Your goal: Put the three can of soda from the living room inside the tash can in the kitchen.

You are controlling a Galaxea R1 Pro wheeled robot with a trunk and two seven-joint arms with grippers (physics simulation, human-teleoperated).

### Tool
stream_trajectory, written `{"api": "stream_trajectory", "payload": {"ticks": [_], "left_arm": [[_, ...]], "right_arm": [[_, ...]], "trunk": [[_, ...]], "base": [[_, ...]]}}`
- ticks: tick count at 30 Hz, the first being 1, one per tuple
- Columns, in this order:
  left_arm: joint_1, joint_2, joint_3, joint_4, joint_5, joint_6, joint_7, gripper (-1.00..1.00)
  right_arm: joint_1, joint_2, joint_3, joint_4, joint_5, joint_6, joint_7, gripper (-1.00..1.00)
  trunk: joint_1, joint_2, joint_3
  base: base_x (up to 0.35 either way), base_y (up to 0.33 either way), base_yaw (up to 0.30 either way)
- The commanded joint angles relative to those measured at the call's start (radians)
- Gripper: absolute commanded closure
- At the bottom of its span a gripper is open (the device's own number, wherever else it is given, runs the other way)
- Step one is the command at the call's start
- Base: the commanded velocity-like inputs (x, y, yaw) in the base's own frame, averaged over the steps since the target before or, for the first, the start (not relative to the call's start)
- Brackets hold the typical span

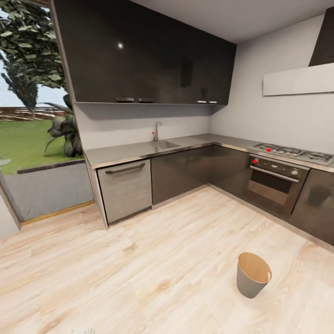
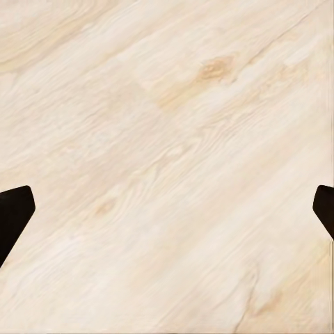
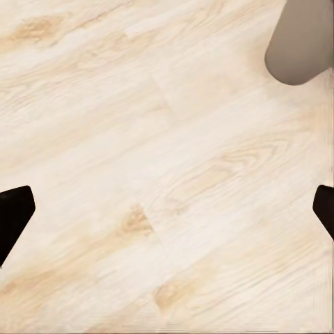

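The tash can [image 1: 253, 274] stands upright on the light wood kitchen floor at the lower right of the head view. It is pale grey outside and tan inside, and nothing shows within it. Its grey wall [image 3: 303, 42] also appears at the edge of the right wrist view. My left gripper [image 2: 167, 216] is open over bare floor, its dark fingertips [image 2: 14, 216] spread wide. My right gripper [image 3: 167, 216] is likewise open over the planks, with nothing between its fingers. The cans of soda are out of view.
An L-shaped dark counter [image 1: 139, 150] runs along the back and right walls, with a sink [image 1: 163, 144], a dishwasher [image 1: 125, 188], an oven [image 1: 274, 183] and a hob [image 1: 293, 152]. Dark upper cabinets [image 1: 148, 55] hang above. A glass opening [image 1: 32, 130] faces a garden at left.
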Motion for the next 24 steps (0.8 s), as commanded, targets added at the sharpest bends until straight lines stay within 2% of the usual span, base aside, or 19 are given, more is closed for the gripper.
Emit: {"api": "stream_trajectory", "payload": {"ticks": [1,24], "left_arm": [[0.0,0.0,0.0,0.0,0.0,0.0,0.0,-1.0],[0.0,0.0,-0.001,0.0,0.0,0.0,0.0,-1.0]], "right_arm": [[0.0,0.0,0.0,0.0,0.0,0.0,0.0,-1.0],[0.0,0.0,0.0,0.0,0.0,0.0,0.0,-1.0]], "trunk": [[0.0,0.0,0.0],[0.0,0.0,0.0]], "base": [[0.0,0.0,-0.3],[0.0,0.0,-0.3]]}}
